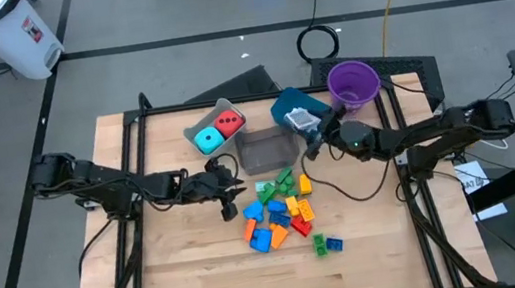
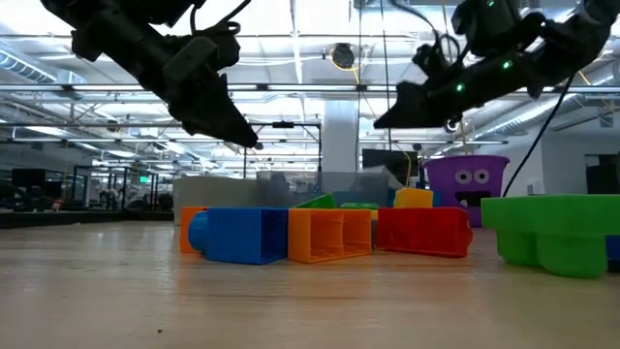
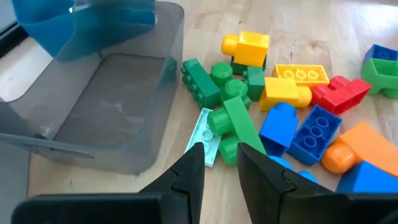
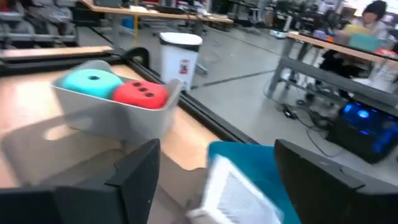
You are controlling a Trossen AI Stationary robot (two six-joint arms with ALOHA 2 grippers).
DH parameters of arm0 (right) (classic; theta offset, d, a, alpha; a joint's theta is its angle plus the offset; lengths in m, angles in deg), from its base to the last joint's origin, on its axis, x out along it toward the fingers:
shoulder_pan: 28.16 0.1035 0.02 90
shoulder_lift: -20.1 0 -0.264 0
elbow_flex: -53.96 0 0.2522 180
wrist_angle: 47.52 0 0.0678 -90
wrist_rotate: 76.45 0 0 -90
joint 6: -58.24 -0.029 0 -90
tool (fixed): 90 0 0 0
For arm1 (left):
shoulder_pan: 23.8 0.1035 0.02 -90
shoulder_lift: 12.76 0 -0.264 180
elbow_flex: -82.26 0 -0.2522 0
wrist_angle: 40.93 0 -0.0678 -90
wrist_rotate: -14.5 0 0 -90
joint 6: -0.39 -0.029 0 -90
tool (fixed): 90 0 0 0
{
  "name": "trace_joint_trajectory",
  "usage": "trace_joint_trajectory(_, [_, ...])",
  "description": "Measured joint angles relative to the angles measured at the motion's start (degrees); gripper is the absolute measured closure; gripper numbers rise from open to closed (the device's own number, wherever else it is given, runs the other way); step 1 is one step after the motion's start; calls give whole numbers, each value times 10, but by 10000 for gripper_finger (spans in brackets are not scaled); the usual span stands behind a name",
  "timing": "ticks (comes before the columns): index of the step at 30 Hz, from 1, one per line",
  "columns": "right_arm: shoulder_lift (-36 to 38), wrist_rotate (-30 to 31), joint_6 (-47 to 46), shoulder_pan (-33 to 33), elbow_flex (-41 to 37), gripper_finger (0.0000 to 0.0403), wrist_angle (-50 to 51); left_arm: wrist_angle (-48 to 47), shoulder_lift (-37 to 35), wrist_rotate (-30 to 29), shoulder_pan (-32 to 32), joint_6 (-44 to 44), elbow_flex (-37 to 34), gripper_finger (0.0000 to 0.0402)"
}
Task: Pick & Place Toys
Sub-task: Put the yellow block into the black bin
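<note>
The toys, a pile of coloured bricks point(image 1: 282, 211), lie on the wooden table; from the left wrist they show as green, yellow, blue, red and orange bricks point(image 3: 280, 106) with a pale flat brick among them. My left gripper point(image 3: 221, 163) hovers above the pile's far-left edge, narrowly open, with nothing between its fingers. My right gripper point(image 4: 217, 168) stands wide open over the teal bin point(image 4: 261, 162). A white card point(image 4: 230, 186) shows blurred between its fingers, at the teal bin point(image 1: 291, 109). A cyan cube point(image 4: 93, 81) and a red cube point(image 4: 140, 93) sit in the grey bin point(image 1: 215, 128).
A dark see-through bin point(image 3: 106, 112) stands between the pile and the other bins, just beyond my left gripper's fingers. A purple cup point(image 1: 353, 83) stands at the back right. Bare wood lies along the table's near and left sides point(image 1: 185, 275).
</note>
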Motion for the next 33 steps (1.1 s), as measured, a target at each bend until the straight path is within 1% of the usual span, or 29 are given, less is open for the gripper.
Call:
trace_joint_trajectory(3, [13, -2, -42, 20, 0, 113, 21, 1, 0, 0, 0, 1, 0, 302])
trace_joint_trajectory(7, [12, -71, -89, 40, 0, 128, 51, 7, 0, 0, 0, 4, 0, 302])
trace_joint_trajectory(9, [5, -88, -96, 49, 0, 142, 62, 8, 0, 0, 0, 3, 0, 302])
trace_joint_trajectory(13, [2, -93, -104, 72, 0, 170, 74, 7, 0, 0, 0, 19, 0, 302])
trace_joint_trajectory(18, [2, -168, -103, 110, 0, 196, 56, 6, 0, 0, 0, 53, 0, 302])
trace_joint_trajectory(20, [2, -179, -93, 130, 0, 198, 63, 5, 0, 0, -1, 61, 0, 302])
trace_joint_trajectory(23, [-6, -178, -71, 166, 0, 187, 89, 6, 0, 0, -4, 61, 0, 302])
trace_joint_trajectory(28, [-40, -175, -65, 208, 0, 141, 95, 12, 0, 0, -5, 59, 0, 302])
trace_joint_trajectory(31, [-67, -141, -59, 218, 0, 115, 93, 16, 0, -4, -5, 59, 0, 302])
trace_joint_trajectory(33, [-83, -123, -58, 219, 0, 105, 96, 22, 0, -5, -5, 59, 0, 302])
